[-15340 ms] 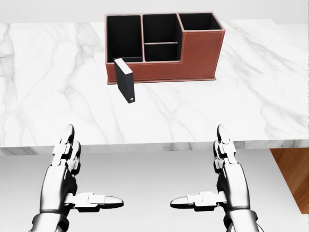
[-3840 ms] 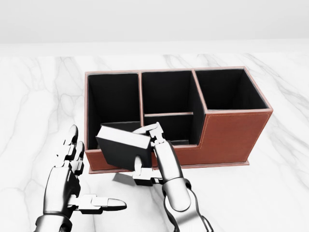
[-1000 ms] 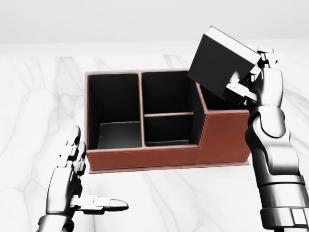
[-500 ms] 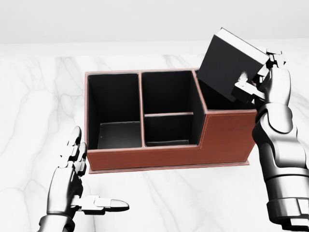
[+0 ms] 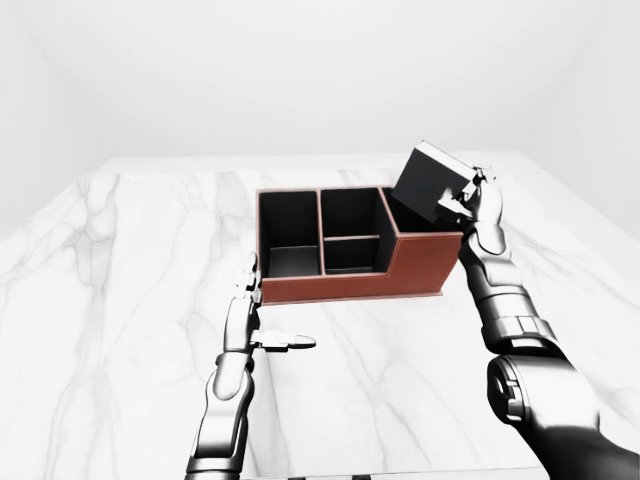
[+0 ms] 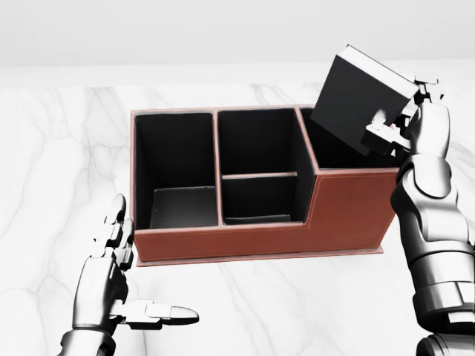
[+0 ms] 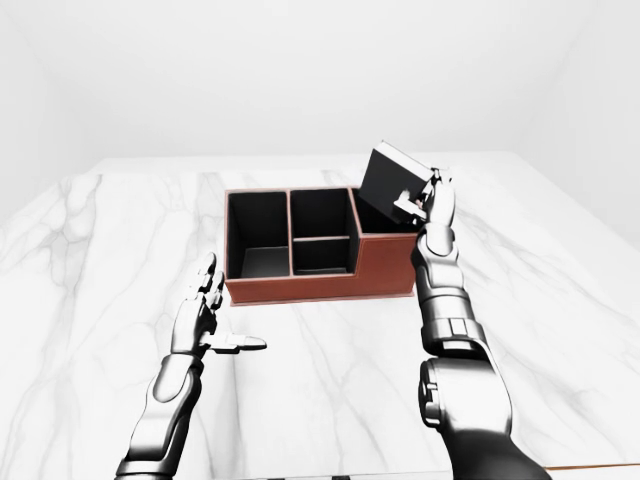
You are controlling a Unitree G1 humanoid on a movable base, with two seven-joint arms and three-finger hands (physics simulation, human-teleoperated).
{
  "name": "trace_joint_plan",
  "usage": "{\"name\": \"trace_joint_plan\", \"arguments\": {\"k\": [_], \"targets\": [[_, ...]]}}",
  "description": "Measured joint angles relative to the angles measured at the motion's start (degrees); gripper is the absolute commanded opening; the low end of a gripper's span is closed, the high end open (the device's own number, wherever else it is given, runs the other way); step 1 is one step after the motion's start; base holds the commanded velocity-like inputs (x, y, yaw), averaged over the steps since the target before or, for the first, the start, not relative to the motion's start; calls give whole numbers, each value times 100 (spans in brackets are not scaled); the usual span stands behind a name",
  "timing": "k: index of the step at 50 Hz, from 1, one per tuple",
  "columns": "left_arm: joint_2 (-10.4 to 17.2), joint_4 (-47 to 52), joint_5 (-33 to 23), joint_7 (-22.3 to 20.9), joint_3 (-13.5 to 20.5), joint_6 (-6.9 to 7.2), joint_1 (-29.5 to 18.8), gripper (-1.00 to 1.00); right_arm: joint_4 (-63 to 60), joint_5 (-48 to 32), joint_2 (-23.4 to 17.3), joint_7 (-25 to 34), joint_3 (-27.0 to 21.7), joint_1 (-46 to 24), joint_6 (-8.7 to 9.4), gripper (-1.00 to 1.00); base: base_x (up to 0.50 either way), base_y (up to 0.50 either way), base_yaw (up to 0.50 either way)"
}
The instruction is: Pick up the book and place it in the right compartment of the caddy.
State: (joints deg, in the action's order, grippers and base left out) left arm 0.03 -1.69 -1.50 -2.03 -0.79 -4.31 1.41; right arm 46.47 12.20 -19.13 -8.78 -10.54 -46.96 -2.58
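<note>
My right hand (image 6: 404, 119) is shut on the black book (image 6: 358, 96), holding it tilted in the air above the right compartment (image 6: 338, 141) of the brown leather caddy (image 6: 349, 208). The book's lower corner hangs over that compartment's opening, covering part of it. The caddy stands on the white marble table (image 6: 59, 163) with black-lined compartments: a left one (image 6: 174, 167), two middle ones and the taller right one. My left hand (image 6: 126, 297) hovers open low at the left of the head view, apart from the caddy's lower left corner.
The marble tabletop extends all around the caddy. In the eye views the table's near edge (image 5: 400, 472) runs along the bottom, and plain white walls stand beyond the far edge.
Over the last second my right hand has carried the book a little to the right and kept it over the right compartment. The left hand has stayed put.
</note>
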Motion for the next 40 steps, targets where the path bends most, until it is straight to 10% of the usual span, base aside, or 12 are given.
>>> {"name": "trace_joint_plan", "arguments": {"k": [9,40], "targets": [[1,-11,-3,-2,-1,-9,-8,100,491,-39,-40,16,30,-184,-242,-100,0,0,0],[-5,-58,-28,7,-13,-34,-33,100,1541,-241,-112,32,115,-714,-242,-100,0,0,0]]}}
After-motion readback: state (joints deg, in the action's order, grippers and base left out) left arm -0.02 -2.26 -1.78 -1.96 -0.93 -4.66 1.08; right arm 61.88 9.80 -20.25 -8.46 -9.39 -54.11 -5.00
